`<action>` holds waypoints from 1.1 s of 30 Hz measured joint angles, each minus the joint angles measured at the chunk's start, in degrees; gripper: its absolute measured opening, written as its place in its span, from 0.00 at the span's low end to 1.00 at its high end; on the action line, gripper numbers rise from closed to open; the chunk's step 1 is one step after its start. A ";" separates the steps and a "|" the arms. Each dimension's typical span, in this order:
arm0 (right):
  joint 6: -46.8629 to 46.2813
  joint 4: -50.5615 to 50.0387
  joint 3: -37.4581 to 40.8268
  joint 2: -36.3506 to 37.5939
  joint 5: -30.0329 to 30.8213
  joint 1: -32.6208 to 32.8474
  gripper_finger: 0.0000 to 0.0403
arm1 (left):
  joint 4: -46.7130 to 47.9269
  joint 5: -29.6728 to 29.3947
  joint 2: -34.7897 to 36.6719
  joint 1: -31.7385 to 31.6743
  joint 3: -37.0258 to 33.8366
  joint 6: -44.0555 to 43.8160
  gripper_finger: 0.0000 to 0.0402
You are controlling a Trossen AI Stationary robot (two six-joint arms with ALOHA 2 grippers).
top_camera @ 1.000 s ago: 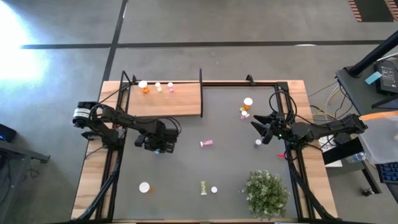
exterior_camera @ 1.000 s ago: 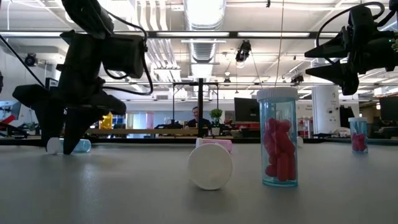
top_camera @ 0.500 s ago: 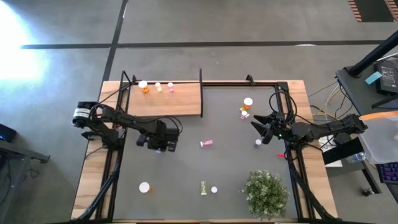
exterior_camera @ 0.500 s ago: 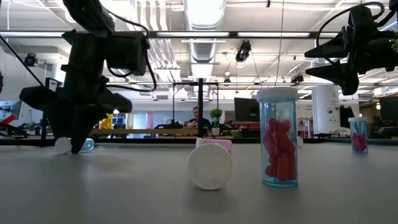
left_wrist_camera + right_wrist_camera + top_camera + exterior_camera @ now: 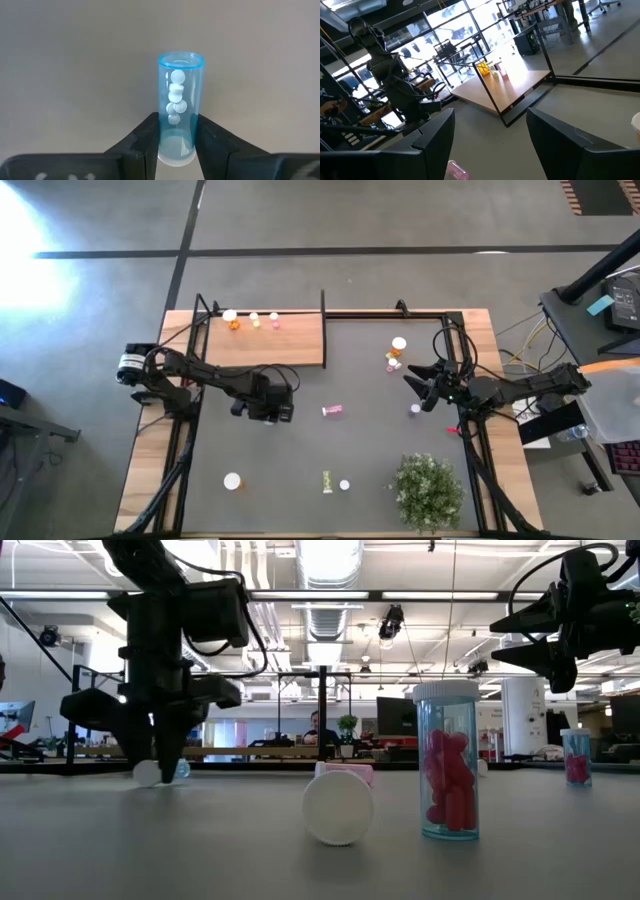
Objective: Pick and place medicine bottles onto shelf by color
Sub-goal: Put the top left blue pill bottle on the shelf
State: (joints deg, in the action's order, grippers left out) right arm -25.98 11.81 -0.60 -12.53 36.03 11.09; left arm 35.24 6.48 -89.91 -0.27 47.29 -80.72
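Note:
A blue medicine bottle with white pills lies on its side on the dark mat, left of the table's middle. My left gripper stands over it and is shut on it; the high view hides the bottle under the gripper. In the low view its white cap shows beside the fingers. The light wooden shelf lies at the far left, with an orange, a yellow and a pink bottle along its far edge. My right gripper hangs open at the right, above the mat. My left gripper pinches the blue bottle's body near its capped end between its two fingers. The fingers come steeply from above and lie across the bottle. The bottle lies level, its blue bottom pointing away; whether it is clear of the mat I cannot tell.
Loose bottles are scattered on the mat: a pink one in the middle, orange ones at the far right, a small one, and an orange one and a yellow-green one near the front. A bushy plant stands front right.
My left gripper has shut on the blue bottle, tipped to point more steeply down, and moved a little toward the table's right. The bottle has gone along with it, still lying level.

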 joint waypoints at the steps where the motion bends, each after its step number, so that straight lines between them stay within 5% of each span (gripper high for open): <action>1: 0.02 -0.02 0.00 0.00 0.00 0.00 0.59 | -0.91 0.02 0.00 0.00 0.00 0.00 0.23; 12: 0.02 -0.02 0.00 0.00 0.00 0.02 0.59 | -1.87 -2.98 0.00 0.02 0.00 8.37 0.23; 33: 0.00 0.00 0.00 0.02 0.00 0.02 0.59 | -1.81 -3.63 0.07 0.00 0.02 83.13 0.23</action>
State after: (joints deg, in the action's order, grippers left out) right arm -25.98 11.81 -0.60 -12.52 36.03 11.11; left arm 33.43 2.85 -89.84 -0.27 47.31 2.41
